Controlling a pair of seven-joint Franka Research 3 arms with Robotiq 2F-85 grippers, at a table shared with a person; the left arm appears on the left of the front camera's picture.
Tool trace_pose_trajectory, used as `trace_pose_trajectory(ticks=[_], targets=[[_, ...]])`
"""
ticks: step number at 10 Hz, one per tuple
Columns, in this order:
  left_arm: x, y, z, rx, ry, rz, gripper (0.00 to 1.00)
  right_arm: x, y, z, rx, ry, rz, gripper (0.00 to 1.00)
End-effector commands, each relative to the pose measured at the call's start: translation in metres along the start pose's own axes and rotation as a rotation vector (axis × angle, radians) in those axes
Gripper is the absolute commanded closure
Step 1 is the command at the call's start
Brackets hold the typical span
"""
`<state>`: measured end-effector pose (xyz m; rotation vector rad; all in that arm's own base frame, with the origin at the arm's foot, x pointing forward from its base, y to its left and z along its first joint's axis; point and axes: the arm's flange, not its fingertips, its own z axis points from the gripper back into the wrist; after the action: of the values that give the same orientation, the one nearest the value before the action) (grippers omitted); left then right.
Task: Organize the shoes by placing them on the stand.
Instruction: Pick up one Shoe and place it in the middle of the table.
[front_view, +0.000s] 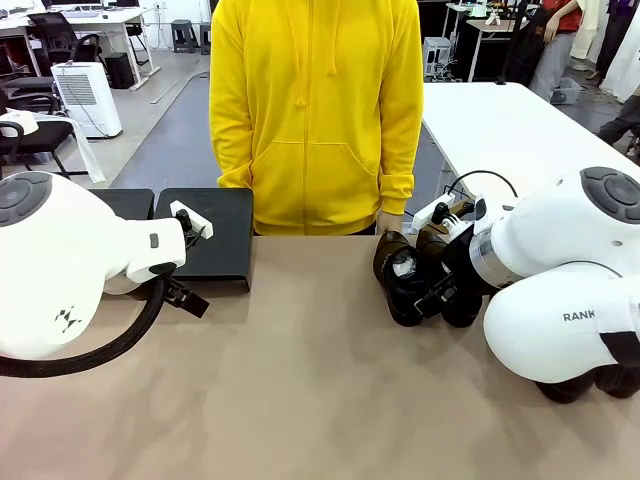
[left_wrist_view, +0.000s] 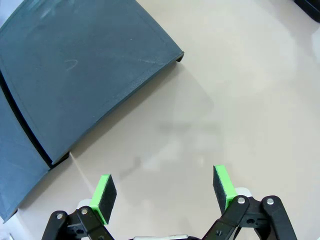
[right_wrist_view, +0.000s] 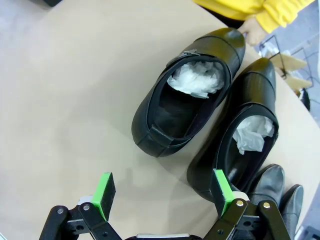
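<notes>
The shoes (front_view: 404, 272) are glossy black and stuffed with white paper, bunched on the table's right side in front of the person. From the right wrist, one shoe (right_wrist_view: 185, 95) lies ahead and a second (right_wrist_view: 245, 135) sits beside it, with more black shoes (right_wrist_view: 272, 185) at the lower right. My right gripper (right_wrist_view: 162, 192) hovers open just short of their heels and also appears beside them (front_view: 440, 296). The stand (front_view: 205, 240) is a low matte-black rack at the far left edge. My left gripper (left_wrist_view: 164, 192) is open over bare table beside the stand (left_wrist_view: 80, 75), holding nothing.
A person in a yellow hoodie (front_view: 315, 110) stands at the far side, one hand (front_view: 390, 220) resting by the shoes' toes. Another white table (front_view: 500, 130) stands behind on the right. The tan tabletop (front_view: 300, 380) lies bare between the arms.
</notes>
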<state>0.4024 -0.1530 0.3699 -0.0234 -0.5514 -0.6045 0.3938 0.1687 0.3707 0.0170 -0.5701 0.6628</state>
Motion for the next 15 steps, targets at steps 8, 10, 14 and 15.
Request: trace_pose_trajectory(ticks=[8,10,14,15], targets=[[-0.033,0.119,0.122,-0.360,-0.079,0.069,0.00,-0.064,-0.105,0.172,0.351,-0.090,-0.072,0.00],[-0.047,0.149,0.139,-0.499,-0.165,0.114,0.00,-0.096,-0.130,0.197,0.388,-0.153,-0.137,0.00],[-0.062,0.167,0.157,-0.524,-0.237,0.169,0.00,-0.122,-0.147,0.205,0.413,-0.215,-0.205,0.00],[-0.058,0.167,0.147,-0.472,-0.175,0.259,0.00,-0.118,-0.151,0.214,0.372,-0.171,-0.210,0.00]])
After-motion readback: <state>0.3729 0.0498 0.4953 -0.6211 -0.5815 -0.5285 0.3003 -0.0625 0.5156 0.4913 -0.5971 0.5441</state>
